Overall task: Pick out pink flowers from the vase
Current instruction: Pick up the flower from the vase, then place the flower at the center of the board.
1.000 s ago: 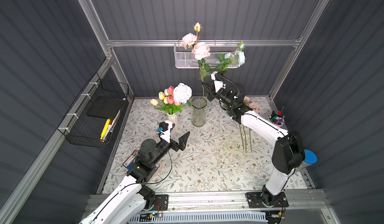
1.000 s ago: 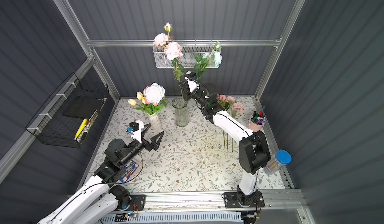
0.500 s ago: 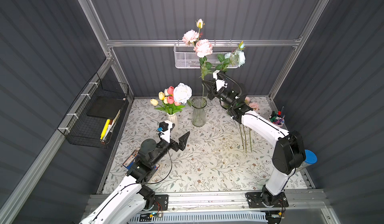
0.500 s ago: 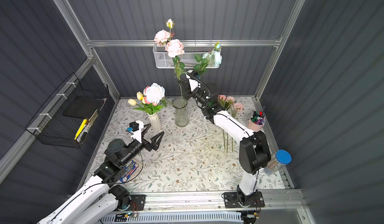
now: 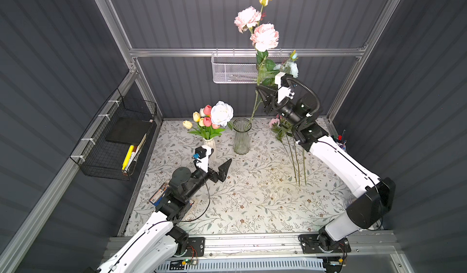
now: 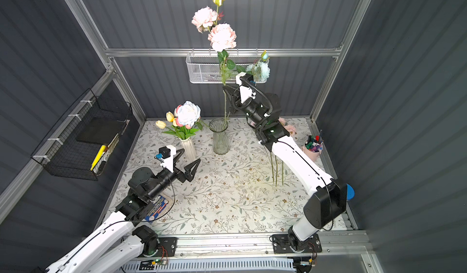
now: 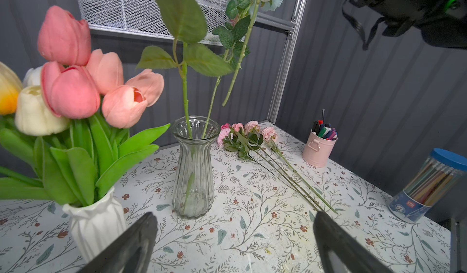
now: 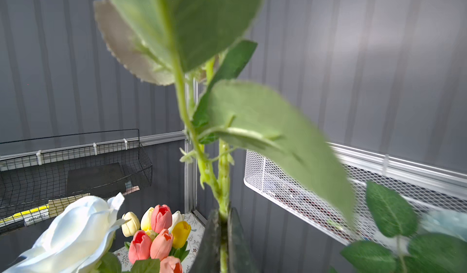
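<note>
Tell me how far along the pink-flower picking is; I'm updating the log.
Done: several small pink flowers lie on the table. In hand: the right gripper has its fingers shut on the tall pink peony spray, its stem end above the glass vase. Left: pink tulips in the white vase, untouched; the left gripper is open nearby.

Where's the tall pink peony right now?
In both top views the pink peony stands at the back middle of the table, stem pinched in the right claw, foot clear above the glass vase, blooms above the white mesh basket.
</note>
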